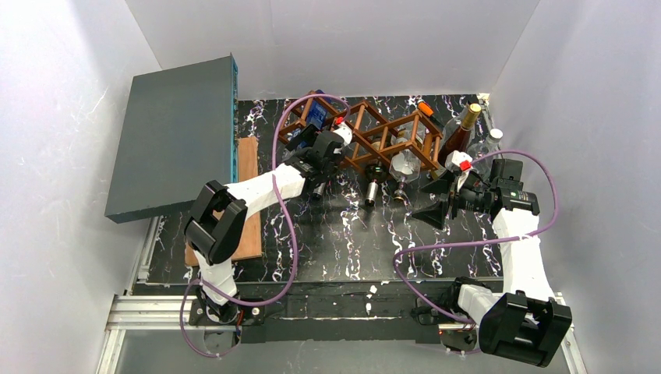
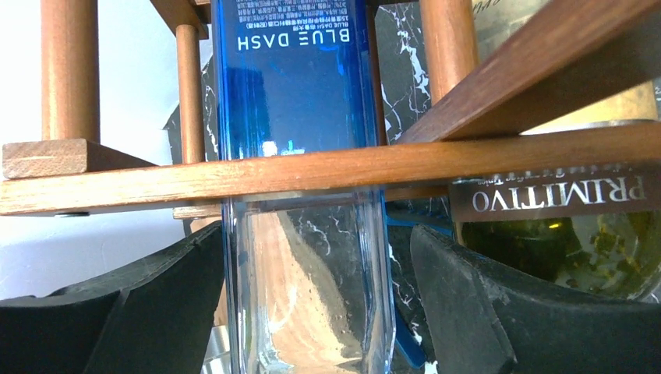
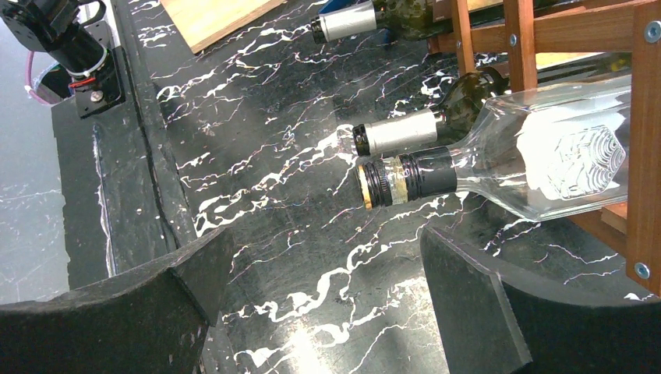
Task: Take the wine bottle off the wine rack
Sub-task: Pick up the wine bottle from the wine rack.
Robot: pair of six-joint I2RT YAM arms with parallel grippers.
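Note:
The brown wooden wine rack [image 1: 366,132] stands at the back of the black marble table and holds several bottles lying flat. My left gripper [image 1: 309,142] is at the rack's left end. In the left wrist view it [image 2: 316,235] is open around a blue bottle [image 2: 300,93] marked BLUE DASH that lies in the rack [image 2: 234,175]. The left finger [image 2: 140,304] meets the glass; the right finger [image 2: 483,304] stands a little apart. My right gripper [image 1: 431,199] is open and empty over the table [image 3: 326,241], short of a clear bottle [image 3: 546,148] with a black cap.
A green bottle [image 2: 561,234] labelled PRIMITIVO lies right of the blue one. Two foil-necked green bottles [image 3: 397,134] stick out of the rack [image 3: 647,117]. A grey flat box [image 1: 175,132] and a wooden board [image 1: 248,195] lie left. Upright bottles [image 1: 460,132] stand at the back right.

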